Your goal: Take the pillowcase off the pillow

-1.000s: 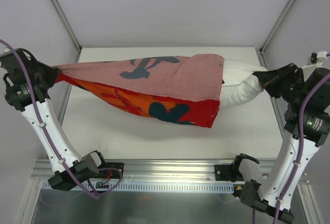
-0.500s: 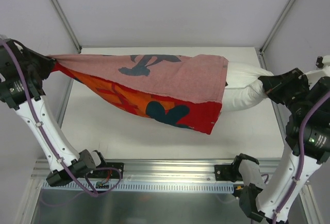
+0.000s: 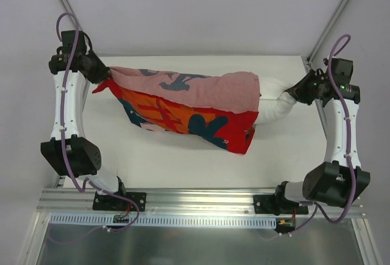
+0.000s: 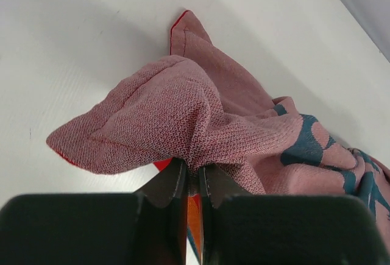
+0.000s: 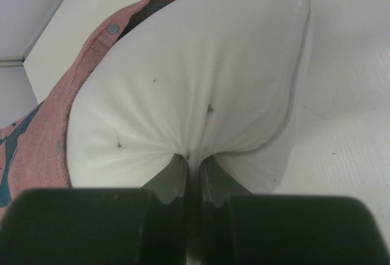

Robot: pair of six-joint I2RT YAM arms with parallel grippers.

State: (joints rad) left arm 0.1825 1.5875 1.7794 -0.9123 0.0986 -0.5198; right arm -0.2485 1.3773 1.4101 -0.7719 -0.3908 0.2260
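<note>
1. Left hand (image 3: 100,75) is pinching a bunched corner of the pillowcase (image 3: 195,97). In the wrist view it is pressing tight on the pink reverse-side weave.
2. Right hand (image 3: 298,91) is pinching the exposed end of the pillow (image 3: 277,103). The white fabric is gathering into creases that radiate from the pinch.
3. The pillowcase is stretching from the left hand across toward the right hand. The pink side with dark blue print is facing up, and the red/orange printed side is hanging below.
4. The pillow is sticking out of the case's open end just ahead of the right hand. The rest of it is sitting inside the case.
5. The case hem, with a snap stud (image 5: 113,28), is wrapping around the pillow a little beyond the right hand's pinch.
6. The low red corner is hanging near the worktop (image 3: 183,155), on the right-hand side. Cannot tell if it is touching.
</note>
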